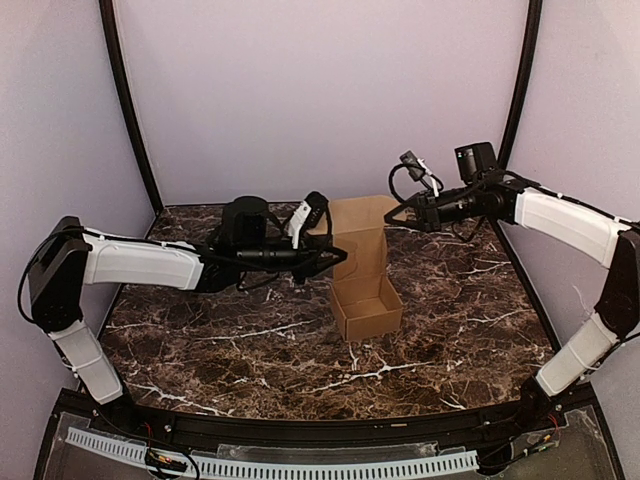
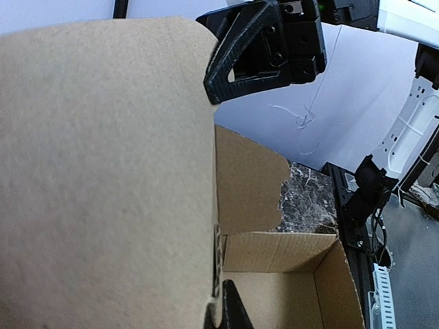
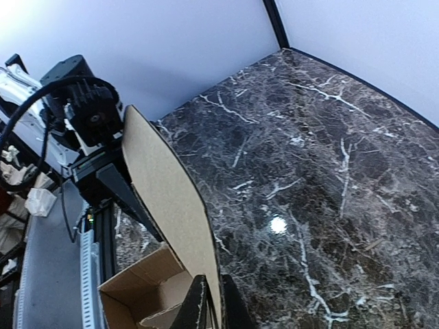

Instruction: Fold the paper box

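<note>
Brown cardboard, matte and unprinted: the paper box [image 1: 366,292] sits mid-desk, partly folded. Its lower part is an open square tray [image 1: 368,312] with four low walls. From the tray's rear wall a tall flap [image 1: 358,228] rises upright, bending slightly toward the top.

Left wrist view: the flap surface is finely grained. Its cut edge shows corrugated fluting, and a side flap behind it has a ragged, curved edge.

Left end effector [image 1: 322,240]: closed, pinching the flap's left edge about halfway up. One black finger [image 2: 231,310] lies against the card.

Right end effector [image 1: 402,213]: closed on the flap's upper right corner. Right wrist view shows its fingers [image 3: 195,310] on either side of the sheet, which is seen edge-on.

Desk [image 1: 220,340]: glossy dark brown marble pattern with white veining and a light glint on the surface. Walls [image 1: 320,90] are plain pale lilac with black curved corner posts. A white slotted strip [image 1: 300,466] runs along the near edge.
</note>
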